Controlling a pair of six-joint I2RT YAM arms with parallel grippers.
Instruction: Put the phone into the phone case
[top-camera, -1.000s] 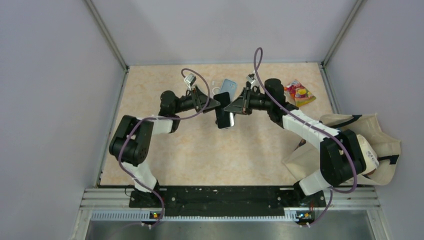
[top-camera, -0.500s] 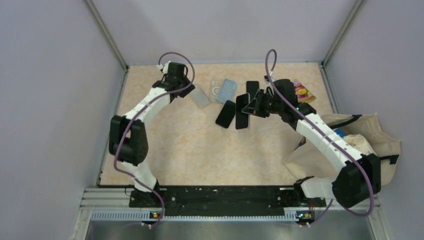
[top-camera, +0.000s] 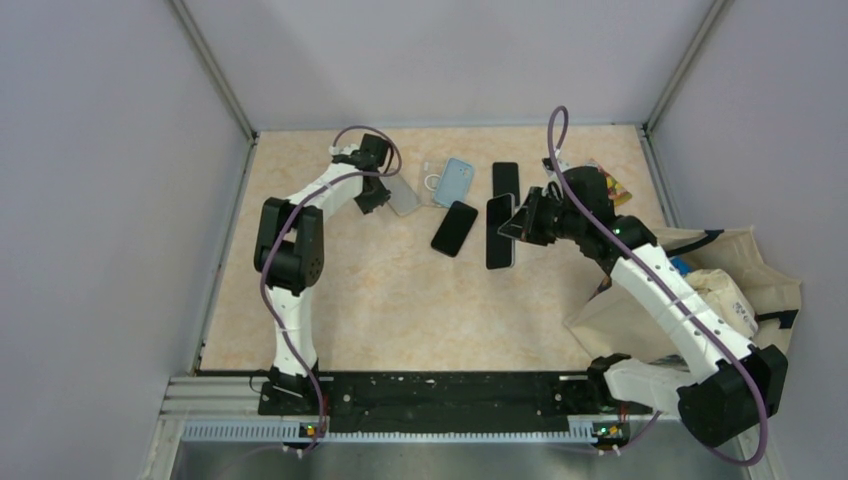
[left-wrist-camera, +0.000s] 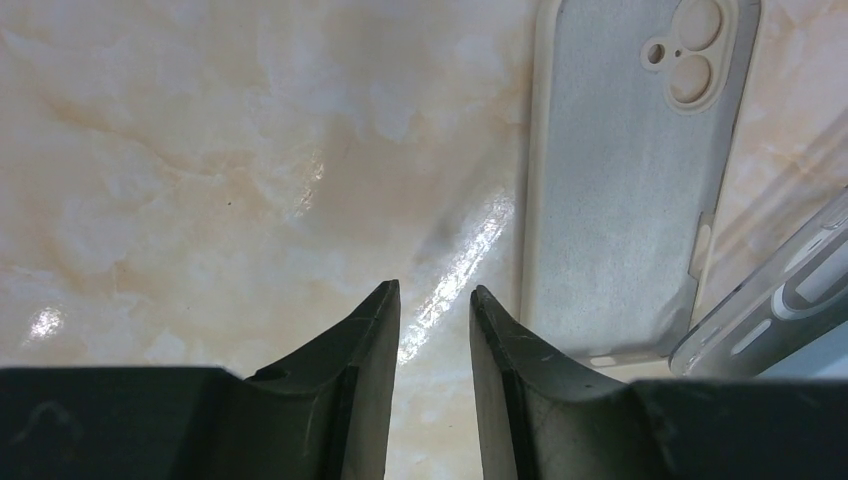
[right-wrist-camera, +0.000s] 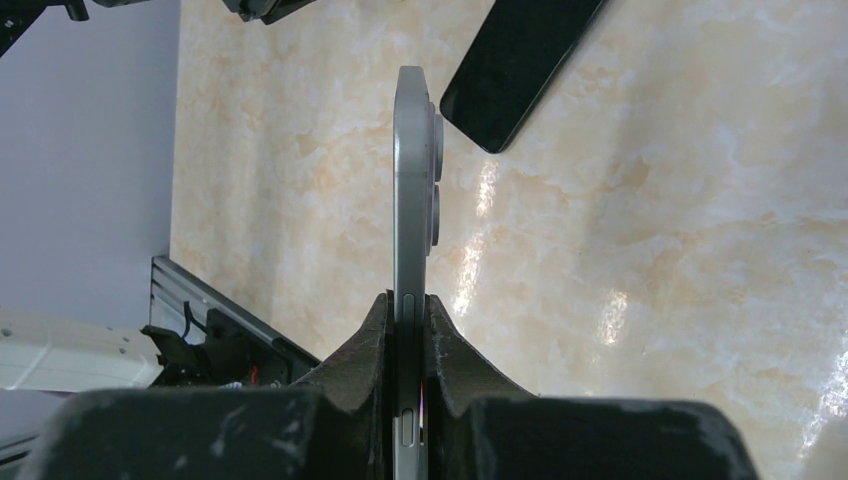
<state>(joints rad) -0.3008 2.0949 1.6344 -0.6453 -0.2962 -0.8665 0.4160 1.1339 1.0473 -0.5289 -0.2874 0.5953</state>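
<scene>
My right gripper (top-camera: 520, 222) is shut on a grey phone (top-camera: 499, 232) and holds it above the table; in the right wrist view the phone (right-wrist-camera: 412, 190) stands edge-on between my fingers (right-wrist-camera: 375, 330). My left gripper (top-camera: 378, 198) is open a little and empty, low over the table just left of a pale grey case (top-camera: 403, 195). That case (left-wrist-camera: 620, 180) lies inside up, to the right of my fingertips (left-wrist-camera: 478, 305). A clear case (top-camera: 430, 181) and a blue case (top-camera: 456, 180) lie beyond it.
One black phone (top-camera: 455, 228) lies flat left of the held phone, and another (top-camera: 506, 179) lies at the back. A snack packet (top-camera: 612, 186) and a beige cloth bag (top-camera: 730, 285) are at the right. Walls close the left, back and right sides.
My left arm swung from the middle of the table down to the pale grey case. My right gripper carried the grey phone slightly to the right and nearer.
</scene>
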